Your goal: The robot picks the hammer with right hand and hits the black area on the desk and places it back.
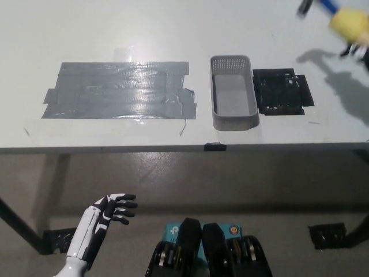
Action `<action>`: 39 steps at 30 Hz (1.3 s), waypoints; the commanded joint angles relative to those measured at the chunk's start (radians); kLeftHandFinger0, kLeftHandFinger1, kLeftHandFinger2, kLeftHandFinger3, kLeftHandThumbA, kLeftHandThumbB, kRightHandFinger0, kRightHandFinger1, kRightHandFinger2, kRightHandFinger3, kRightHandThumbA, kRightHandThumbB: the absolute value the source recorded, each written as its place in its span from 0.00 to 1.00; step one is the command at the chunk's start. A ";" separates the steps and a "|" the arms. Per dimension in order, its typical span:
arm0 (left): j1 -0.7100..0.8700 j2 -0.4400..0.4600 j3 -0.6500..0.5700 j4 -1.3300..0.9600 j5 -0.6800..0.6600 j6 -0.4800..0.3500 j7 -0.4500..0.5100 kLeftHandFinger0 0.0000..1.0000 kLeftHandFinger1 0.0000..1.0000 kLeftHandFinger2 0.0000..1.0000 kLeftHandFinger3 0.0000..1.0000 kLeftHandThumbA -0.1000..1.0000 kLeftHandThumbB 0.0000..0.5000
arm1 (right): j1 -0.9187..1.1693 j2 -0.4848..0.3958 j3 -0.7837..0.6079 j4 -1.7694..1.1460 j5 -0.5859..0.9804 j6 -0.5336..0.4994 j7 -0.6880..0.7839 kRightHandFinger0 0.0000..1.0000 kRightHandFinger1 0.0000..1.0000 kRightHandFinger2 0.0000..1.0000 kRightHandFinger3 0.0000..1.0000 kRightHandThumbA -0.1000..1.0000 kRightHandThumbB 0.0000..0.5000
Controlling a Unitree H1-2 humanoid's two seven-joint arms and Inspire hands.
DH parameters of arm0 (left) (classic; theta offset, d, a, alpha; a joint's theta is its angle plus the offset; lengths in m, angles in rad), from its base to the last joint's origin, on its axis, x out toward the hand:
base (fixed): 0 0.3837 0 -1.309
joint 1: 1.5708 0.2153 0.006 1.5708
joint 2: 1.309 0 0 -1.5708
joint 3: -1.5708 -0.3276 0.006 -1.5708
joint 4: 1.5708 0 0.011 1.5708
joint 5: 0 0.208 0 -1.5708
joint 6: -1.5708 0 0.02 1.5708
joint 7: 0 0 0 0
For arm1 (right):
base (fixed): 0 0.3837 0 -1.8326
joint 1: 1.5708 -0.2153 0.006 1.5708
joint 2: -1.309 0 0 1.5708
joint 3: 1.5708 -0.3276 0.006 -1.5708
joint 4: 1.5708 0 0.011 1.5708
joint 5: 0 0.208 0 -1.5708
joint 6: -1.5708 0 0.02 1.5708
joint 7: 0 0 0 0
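Observation:
The hammer, with a blue and yellow handle and a dark head, is raised at the top right corner of the head view, blurred. My black right hand is shut on its yellow grip at the right edge, mostly cut off. The black area lies flat on the white desk, right of the basket, with the hammer's shadow just beyond it. My white left hand hangs below the desk's front edge at the lower left, fingers spread, holding nothing.
A grey mesh basket stands empty between the black area and a wide patch of grey tape. A small black clip sits on the desk's front edge. Table legs and feet show on the floor below.

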 commanded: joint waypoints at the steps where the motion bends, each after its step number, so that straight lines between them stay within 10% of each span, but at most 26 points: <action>1: -0.009 0.014 -0.003 -0.023 0.009 -0.032 -0.003 0.51 0.55 0.60 0.64 1.00 0.15 | -0.018 -0.037 0.081 0.000 -0.067 -0.130 -0.018 0.13 0.61 0.90 0.96 0.00 0.26; 9: -0.011 0.013 -0.001 -0.021 0.009 -0.039 0.000 0.50 0.53 0.59 0.64 1.00 0.16 | 0.038 -0.079 0.370 0.048 -0.323 -0.272 -0.122 0.19 0.68 0.97 0.85 0.00 0.30; 12: -0.010 0.014 -0.002 -0.024 0.010 -0.035 -0.002 0.50 0.53 0.59 0.63 0.99 0.15 | 0.027 -0.088 0.428 0.062 -0.387 -0.237 -0.144 0.08 0.52 0.81 0.89 0.00 0.30; 15: -0.010 0.015 0.000 -0.026 0.012 -0.034 -0.001 0.50 0.53 0.59 0.63 0.99 0.14 | 0.012 -0.094 0.437 0.076 -0.385 -0.251 -0.154 0.03 0.51 0.85 0.92 0.00 0.26; 19: -0.008 0.014 0.002 -0.023 0.009 -0.038 0.001 0.51 0.53 0.59 0.63 0.99 0.16 | -0.009 -0.094 0.414 0.091 -0.360 -0.272 -0.155 0.05 0.70 1.00 1.00 0.00 0.23; 24: -0.008 0.013 -0.001 -0.023 0.014 -0.036 0.001 0.53 0.52 0.58 0.63 0.99 0.17 | -0.029 -0.092 0.371 0.064 -0.350 -0.251 -0.152 0.03 0.58 0.93 0.84 0.00 0.26; 28: -0.005 0.012 0.002 -0.023 0.003 -0.038 -0.001 0.53 0.52 0.57 0.63 0.98 0.16 | -0.035 -0.073 0.289 0.032 -0.301 -0.233 -0.165 0.09 0.65 0.95 1.00 0.00 0.24; 39: 0.001 0.011 0.001 -0.029 0.005 -0.039 0.000 0.51 0.53 0.58 0.63 0.99 0.15 | -0.049 0.088 0.071 0.221 -0.222 -0.242 -0.308 0.25 0.70 0.98 0.96 0.00 0.29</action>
